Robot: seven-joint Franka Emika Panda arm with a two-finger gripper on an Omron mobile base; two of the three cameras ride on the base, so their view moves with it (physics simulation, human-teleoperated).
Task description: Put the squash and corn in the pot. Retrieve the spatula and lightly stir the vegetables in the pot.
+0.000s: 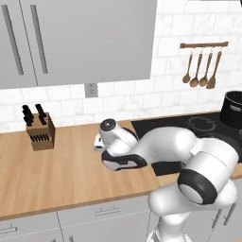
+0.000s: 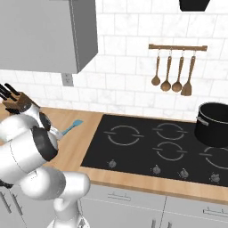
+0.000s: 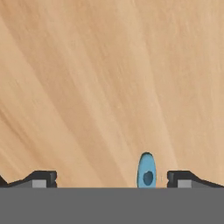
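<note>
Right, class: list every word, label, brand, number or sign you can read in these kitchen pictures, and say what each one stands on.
No readable text anywhere.
The cooktop carries only ring markings and knobs, no lettering.
The knife block, pot, cabinets and spatula are all unmarked.

Arm bent low, reaching forward and left over counter, elbow bulging high near base, wrist turned downward. Gripper [image 3: 112, 179] pointing straight down, close above surface. Jaws spread wide, fingertips [image 3: 41, 178] well apart at either side of hand view, touching nothing. Forearm and hand partly hidden behind own upper links in right base view.
</note>
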